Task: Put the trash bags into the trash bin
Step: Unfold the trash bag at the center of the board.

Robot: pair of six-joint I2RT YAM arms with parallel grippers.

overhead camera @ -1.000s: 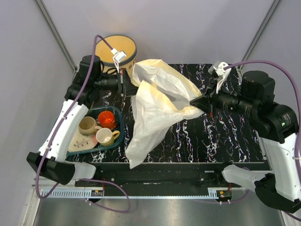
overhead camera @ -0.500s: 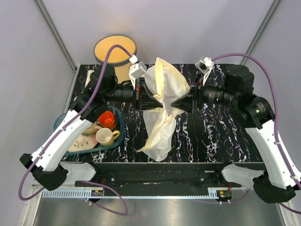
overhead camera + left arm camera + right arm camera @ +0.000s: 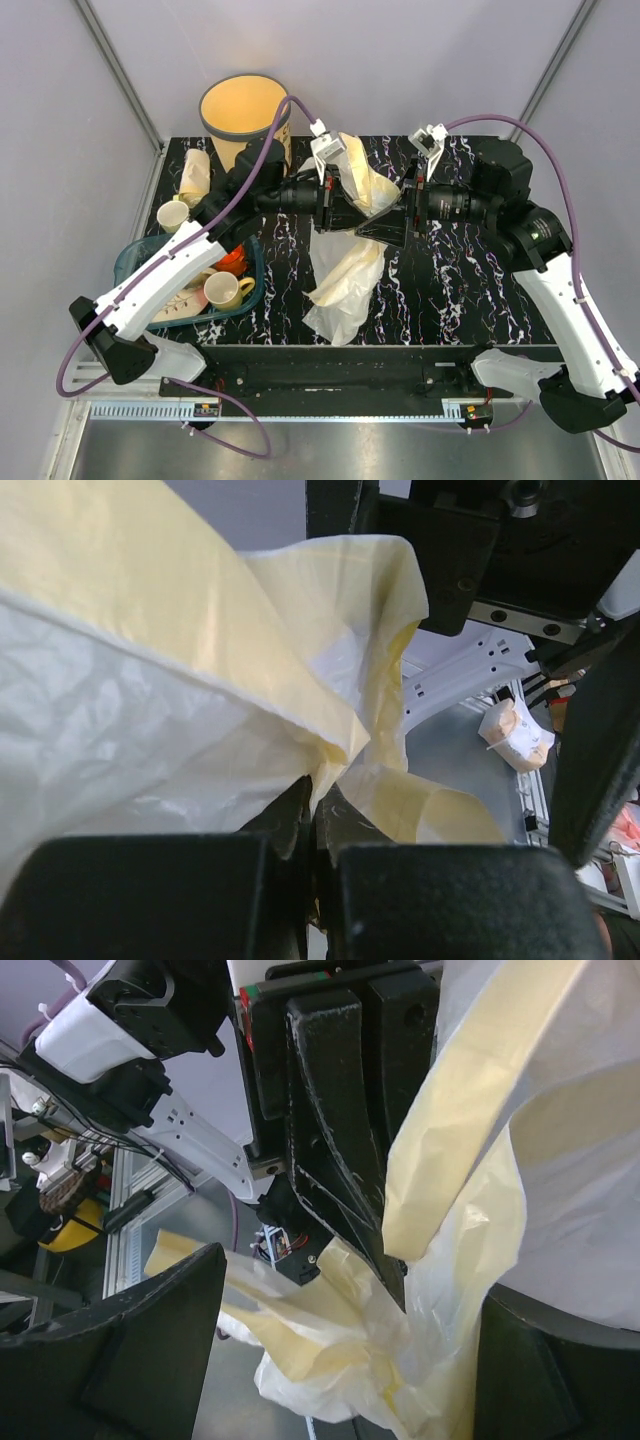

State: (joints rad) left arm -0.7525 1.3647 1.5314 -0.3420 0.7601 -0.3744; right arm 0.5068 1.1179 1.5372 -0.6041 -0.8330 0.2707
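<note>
My L fingers (image 3: 150, 895): clamped on bag (image 3: 345, 285).
My R fingers (image 3: 130, 1350): wide apart, gripping nothing.
Bin (image 3: 245, 110): no bag in yet; drop-in left.

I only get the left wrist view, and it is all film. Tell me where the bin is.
Observer: The bin stands upright with its mouth open by the far left corner of the table, away from the bag.
Operator: Report the right gripper.
Observer: The right gripper is open and straddles the left gripper, which is shut on the bag.
Operator: Say how much bag hangs loose.
Observer: In the top view a long tail runs from the grippers toward the table's near edge.
</note>
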